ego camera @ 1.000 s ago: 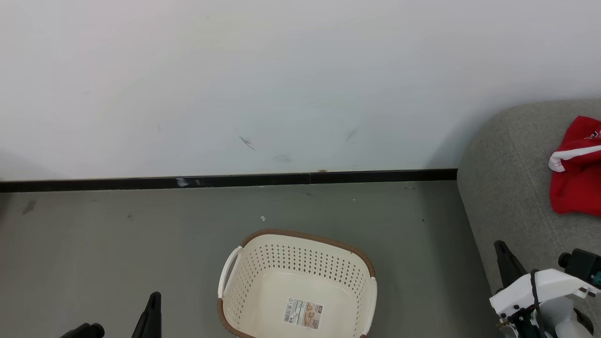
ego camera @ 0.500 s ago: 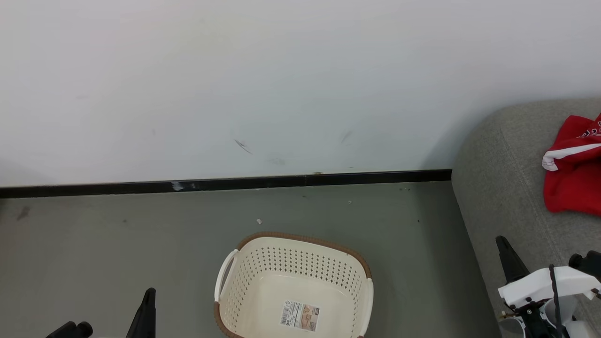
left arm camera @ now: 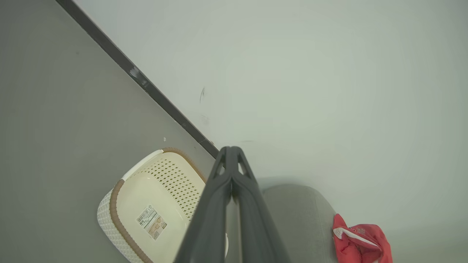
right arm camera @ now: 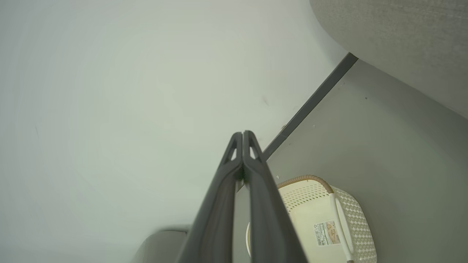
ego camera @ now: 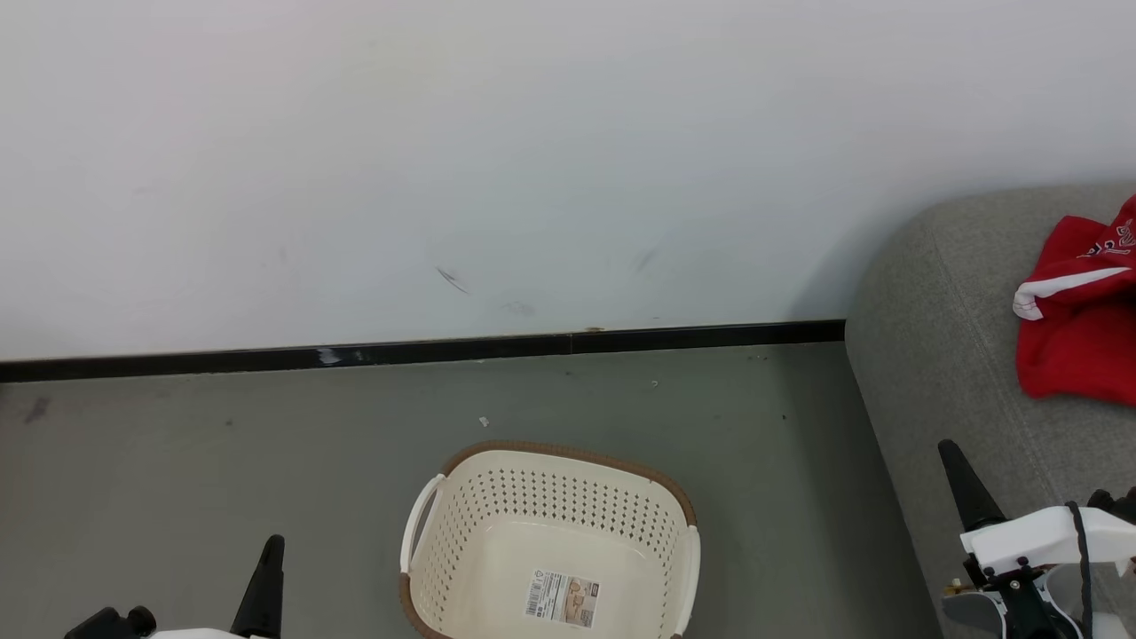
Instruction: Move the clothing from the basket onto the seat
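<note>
On the seat (ego camera: 941, 355) at our right lies the clothing (ego camera: 1078, 342), a red heap with a white stripe showing, partly cut off by the edge of the head view and well apart from the basket (ego camera: 568, 497). The basket stands on the grey floor (ego camera: 177, 461) before us, near the black skirting (ego camera: 444, 348); we see nothing in it but the label (ego camera: 564, 599) on its bottom, and both wrist views show that bottom bare as well.

Our left gripper (ego camera: 271, 555) has its two dark fingers pressed together on nothing; our right gripper (ego camera: 963, 484), over the front of the seat, is likewise pressed together and empty.

Over the last second the skirting, basket and seat have all slid a little leftward together, and more of the seat has come in; we take that as our head turning rightward, not as the things moving. Both grippers sit slightly higher in the head view than they did; the basket was already empty and the clothing already on the seat. We judge the move done, so far as we can see, with the arms drawing back toward rest.
</note>
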Motion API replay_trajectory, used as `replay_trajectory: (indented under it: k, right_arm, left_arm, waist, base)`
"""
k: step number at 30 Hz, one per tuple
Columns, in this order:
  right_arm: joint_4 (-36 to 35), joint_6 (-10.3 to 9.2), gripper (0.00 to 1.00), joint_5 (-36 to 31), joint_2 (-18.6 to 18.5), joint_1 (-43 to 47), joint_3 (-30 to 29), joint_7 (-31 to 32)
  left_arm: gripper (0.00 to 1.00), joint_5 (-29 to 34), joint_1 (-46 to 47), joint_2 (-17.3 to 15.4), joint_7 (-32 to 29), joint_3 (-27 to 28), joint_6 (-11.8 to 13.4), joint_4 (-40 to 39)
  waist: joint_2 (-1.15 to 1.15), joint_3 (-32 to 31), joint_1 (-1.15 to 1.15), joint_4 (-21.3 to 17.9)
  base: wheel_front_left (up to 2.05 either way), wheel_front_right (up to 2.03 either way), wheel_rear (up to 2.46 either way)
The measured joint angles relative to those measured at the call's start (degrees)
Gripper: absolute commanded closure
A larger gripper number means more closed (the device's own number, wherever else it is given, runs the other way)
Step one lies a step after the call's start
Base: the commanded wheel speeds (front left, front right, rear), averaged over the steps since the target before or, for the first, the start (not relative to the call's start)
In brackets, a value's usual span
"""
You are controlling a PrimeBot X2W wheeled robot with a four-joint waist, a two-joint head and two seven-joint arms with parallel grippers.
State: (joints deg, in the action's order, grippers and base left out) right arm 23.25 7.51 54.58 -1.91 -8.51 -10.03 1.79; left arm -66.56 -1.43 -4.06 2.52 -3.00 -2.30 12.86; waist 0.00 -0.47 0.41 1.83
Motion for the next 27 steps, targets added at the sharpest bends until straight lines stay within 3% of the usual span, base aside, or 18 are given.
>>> replay_trajectory:
  k: [9,27]
  right_arm:
    - [-1.51,-0.01,1.0,9.0,-0.01,0.13,0.21,1.49]
    - [-4.2,-0.01,1.0,24.17,-0.03,1.28,0.47,4.02]
  left_arm:
    - [1.0,-6.58,1.31,0.27,-1.97,1.51,-0.99,0.78]
    - [1.0,-17.48,3.14,0.75,-5.04,4.1,-2.98,1.92]
  waist:
    - [0.0,0.41,-0.3,-0.47]
    - [0.0,0.6,-0.37,-1.25]
  base:
    - [0.0,0.0,0.0]
    - [0.0,0.0,0.0]
